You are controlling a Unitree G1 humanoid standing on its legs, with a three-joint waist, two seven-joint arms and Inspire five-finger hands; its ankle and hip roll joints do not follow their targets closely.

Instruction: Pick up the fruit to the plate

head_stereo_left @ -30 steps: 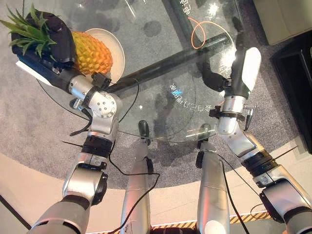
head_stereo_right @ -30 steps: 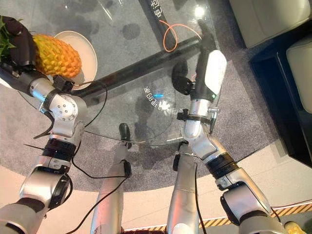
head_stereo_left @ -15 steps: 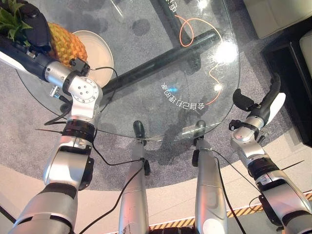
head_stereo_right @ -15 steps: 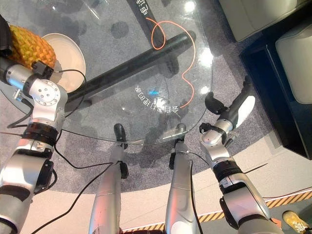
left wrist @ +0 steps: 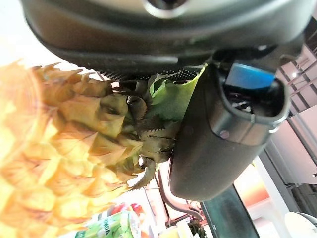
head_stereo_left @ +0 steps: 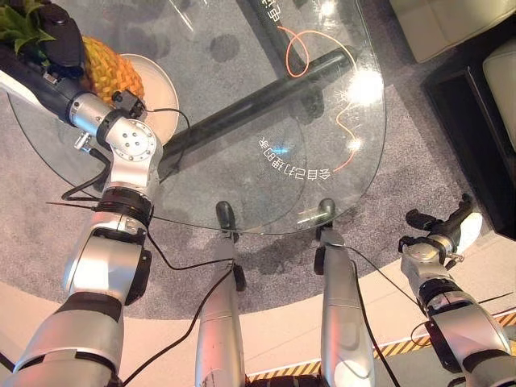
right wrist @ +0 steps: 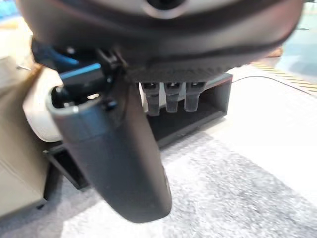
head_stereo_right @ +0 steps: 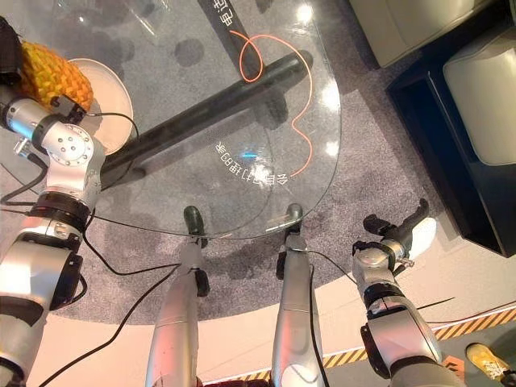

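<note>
left hand (head_stereo_left: pixel 56 36) wraps the pineapple (head_stereo_left: pixel 109 74) at its crown, fruit over the plate (head_stereo_left: pixel 157 89) edge. right hand (head_stereo_left: pixel 451 226) hangs relaxed, empty, off the glass table (head_stereo_left: pixel 322 137). risk: early release rolls it off.

Round glass table (head_stereo_left: pixel 242 161) w/ plate (head_stereo_left: pixel 165 89) & orange cord (head_stereo_left: pixel 300 50).
</note>
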